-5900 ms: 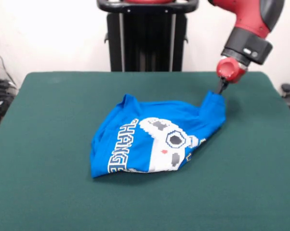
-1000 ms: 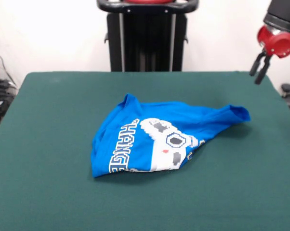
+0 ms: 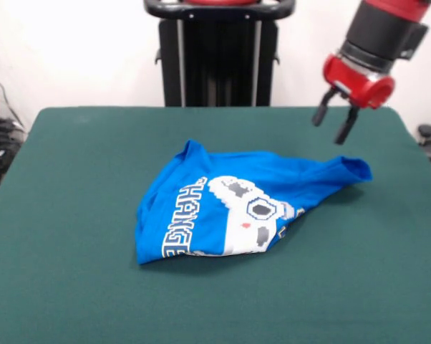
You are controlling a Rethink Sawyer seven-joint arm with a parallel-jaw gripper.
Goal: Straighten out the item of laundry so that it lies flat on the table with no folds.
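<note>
Laundry here is a bright blue soft cotton T-shirt (image 3: 237, 208) with a white pixel-pattern graphic and white-and-dark-blue outlined block lettering, lying crumpled near the middle of the large rectangular table (image 3: 72, 279) covered in plain dark green felt-like cloth. Taking the table as a clock face with twelve at the pedestal side, the shirt sits just right of centre. It is bunched into a rough wedge with folds across it: the lettered edge points toward seven o'clock, a small peak rises toward eleven, and a long drawn-out corner reaches toward three.

Behind the table at twelve stands the black upright pedestal (image 3: 217, 54).

From one o'clock the red and black arm (image 3: 380, 32) comes down. Its black-fingered gripper (image 3: 333, 124) hangs in the air above the table, just up from the shirt's three-o'clock corner. The two fingers are spread apart, holding nothing and touching neither cloth nor table.
</note>
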